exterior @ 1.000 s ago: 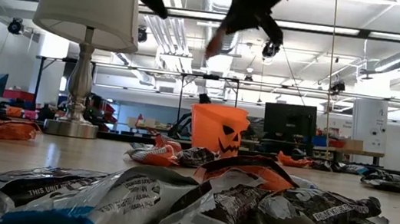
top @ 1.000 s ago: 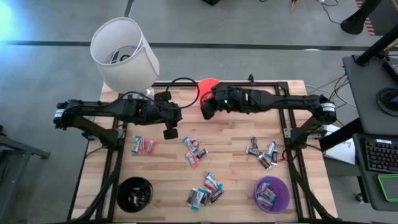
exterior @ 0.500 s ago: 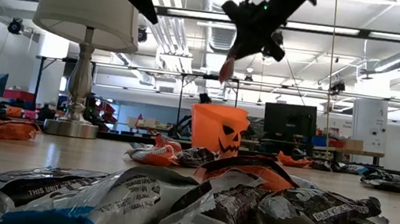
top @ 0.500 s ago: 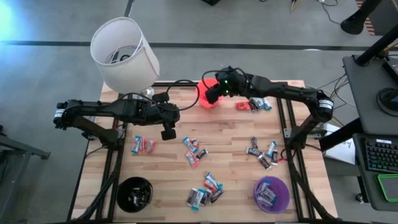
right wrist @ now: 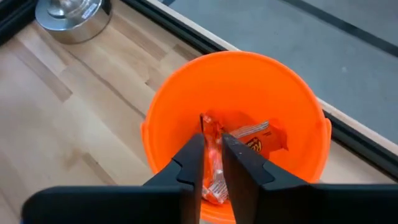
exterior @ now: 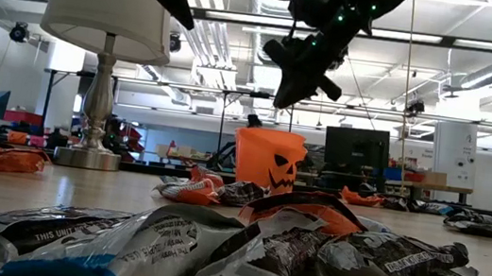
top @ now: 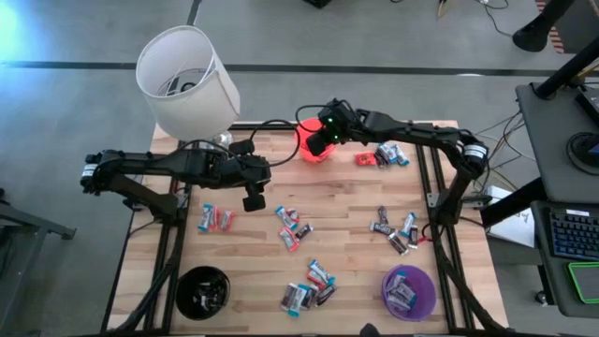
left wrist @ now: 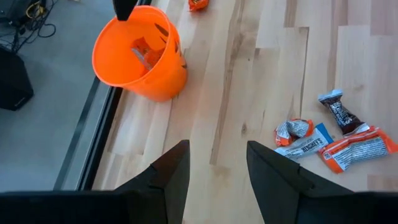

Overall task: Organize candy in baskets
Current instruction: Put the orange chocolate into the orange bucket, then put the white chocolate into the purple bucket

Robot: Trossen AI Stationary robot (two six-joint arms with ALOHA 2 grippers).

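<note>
My right gripper (right wrist: 211, 142) hangs over the orange basket (top: 314, 140) at the table's far edge, its fingers a narrow gap apart. Through that gap an orange-wrapped candy (right wrist: 212, 171) shows inside the basket, beside another (right wrist: 252, 135); I see no finger touching it. In the low view nothing hangs below this gripper (exterior: 285, 97). My left gripper (top: 255, 198) waits open above the table's left middle. Loose candies lie in groups on the wood (top: 292, 227), (top: 309, 285), (top: 393, 232), (top: 215, 218), (top: 382, 156). The purple basket (top: 429, 292) holds candies; the black basket (top: 203, 292) stands at the near left.
A lamp with a white shade (top: 187, 80) stands at the far left corner; its metal foot (right wrist: 71, 18) is close to the orange basket. Bare wood lies between the candy groups. The table's dark frame rails run along its left and right sides.
My right gripper has swung from above the table's middle toward the far edge and come down over the orange basket. The reddish candy that hung below its fingers half a second ago no longer shows there. The candies at the far right are now uncovered.
</note>
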